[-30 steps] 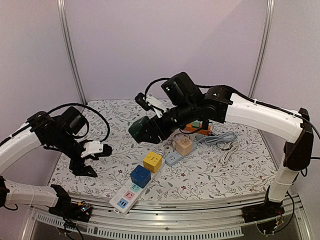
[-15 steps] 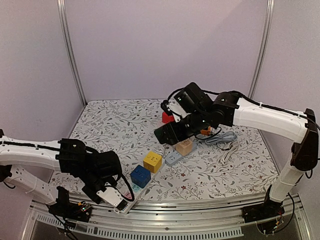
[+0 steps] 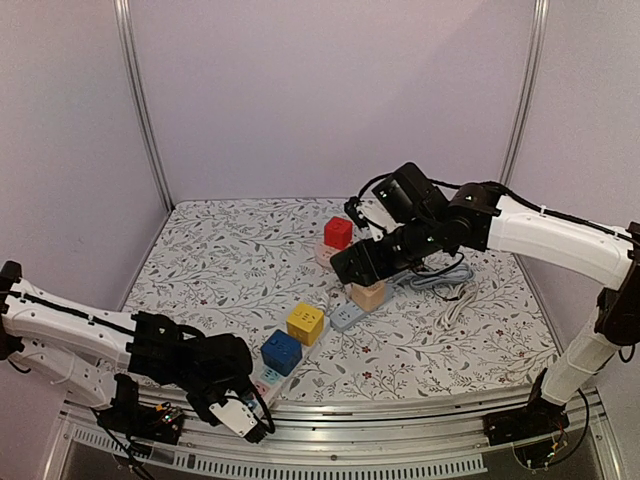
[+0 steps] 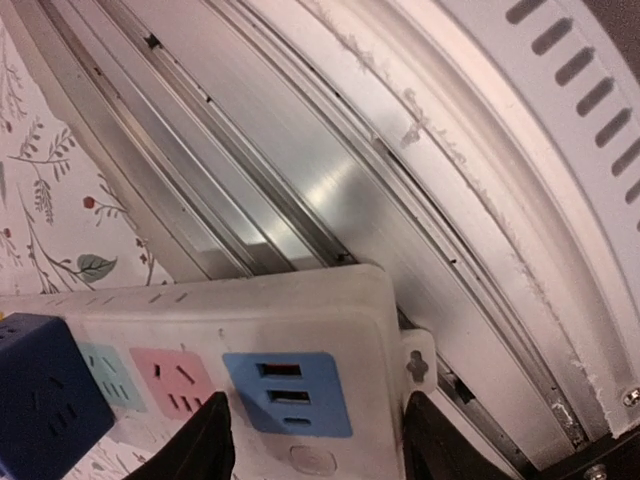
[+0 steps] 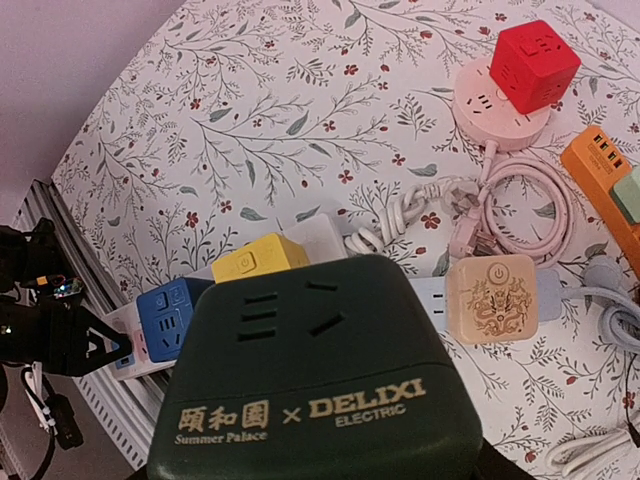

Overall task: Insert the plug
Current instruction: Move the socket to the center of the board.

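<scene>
Well, bench (image 3: 220, 250) first: floral cloth, w/ the white power strip (image 4: 300, 320) lying slantwise at approx. 6–7 o'clock, its end at the near edge. Blue cube (image 3: 281, 352) and yellow cube (image 3: 305, 323) sit plugged on it; the blue socket (image 4: 287, 392) at the end looks free.

Green plug (image 5: 320, 380), a dark cube adapter, hangs above mid-bench, approx. 1 o'clock from the strip, near a beige cube (image 5: 492, 298). Probably rigid smooth plastic, light-ish, not fragile, but slippery on its flat faces. Pins not visible, presumably underneath. Best held by two opposite side faces and kept square, so the pins go in straight w/o rocking.

R hand (image 3: 352, 266) has it clamped, jaws roughly half spread round the body; its fingers are hidden behind the cube in the wrist view. L hand (image 4: 325, 445) sits at the strip's end, fingers (image 4: 212, 445) approx. halfway apart, nothing gripped between them; can't tell if they touch the strip.
</scene>
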Robot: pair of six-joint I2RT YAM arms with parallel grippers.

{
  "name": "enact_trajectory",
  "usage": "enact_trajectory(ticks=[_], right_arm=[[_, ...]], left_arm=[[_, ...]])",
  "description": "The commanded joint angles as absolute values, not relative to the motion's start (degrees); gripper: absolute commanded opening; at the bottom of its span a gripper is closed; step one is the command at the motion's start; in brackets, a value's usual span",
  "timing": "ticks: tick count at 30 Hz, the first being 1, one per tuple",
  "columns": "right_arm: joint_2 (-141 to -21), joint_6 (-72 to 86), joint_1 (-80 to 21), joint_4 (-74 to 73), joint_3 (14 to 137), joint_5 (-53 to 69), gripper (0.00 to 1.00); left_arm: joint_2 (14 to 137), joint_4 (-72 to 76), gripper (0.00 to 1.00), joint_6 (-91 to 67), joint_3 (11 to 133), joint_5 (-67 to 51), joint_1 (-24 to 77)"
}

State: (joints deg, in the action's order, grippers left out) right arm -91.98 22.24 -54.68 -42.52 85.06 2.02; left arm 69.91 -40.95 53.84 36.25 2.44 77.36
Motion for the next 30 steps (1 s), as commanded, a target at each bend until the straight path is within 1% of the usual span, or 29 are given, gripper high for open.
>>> enact_trajectory(ticks=[1,2,8,14,15,17,20,22,24,26,29,30], right_arm=[[-91.6,20.9,-54.3,-42.0,85.2,2.4,0.0],[-91.9,21.0,-54.0,-42.3,85.6,3.0,0.0],[-95.1,21.2,-53.3,-47.8,90.4,3.7,0.0],[-98.2,21.4,-53.2,-52.4,94.2,6.0,0.0],[-98.6,21.2,-53.3,-53.2,95.0,6.6,0.0],[-100.1,21.3,-53.4,-54.6,96.5,7.3,0.0],[-101.7,22.3,-54.6,-56.9,99.3,7.0,0.0],[-103.7,21.6,-56.2,-59.2,103.0,5.8,0.0],[-106.9,20.7,-58.1,-62.0,107.2,4.5,0.0],[-109.8,20.1,-59.8,-64.6,111.4,3.3,0.0],[-114.7,19.9,-61.5,-68.7,117.5,1.7,0.0],[-116.6,19.9,-62.2,-70.5,120.0,0.5,0.0]], left_arm=[[70.6,-31.9,0.53,56.8,33.7,3.7,74.0],[70.7,-30.0,0.51,57.8,33.3,4.5,72.7],[72.7,-16.2,0.47,65.7,34.1,5.9,62.9],[75.0,-14.1,0.48,73.6,37.0,3.7,58.2],[74.9,-15.8,0.5,73.9,38.1,3.2,58.0],[74.1,-24.2,0.56,73.5,41.6,0.9,58.0],[72.2,-37.4,0.63,66.9,47.9,-4.2,58.0],[70.1,-43.0,0.65,61.8,50.8,-5.1,57.7],[66.9,-45.8,0.65,57.2,52.5,-6.0,56.1],[63.3,-46.9,0.69,52.2,53.3,-7.2,52.6],[57.2,-46.1,0.78,44.7,51.4,-9.2,44.3],[53.7,-45.0,0.83,41.6,49.6,-9.5,41.8]])
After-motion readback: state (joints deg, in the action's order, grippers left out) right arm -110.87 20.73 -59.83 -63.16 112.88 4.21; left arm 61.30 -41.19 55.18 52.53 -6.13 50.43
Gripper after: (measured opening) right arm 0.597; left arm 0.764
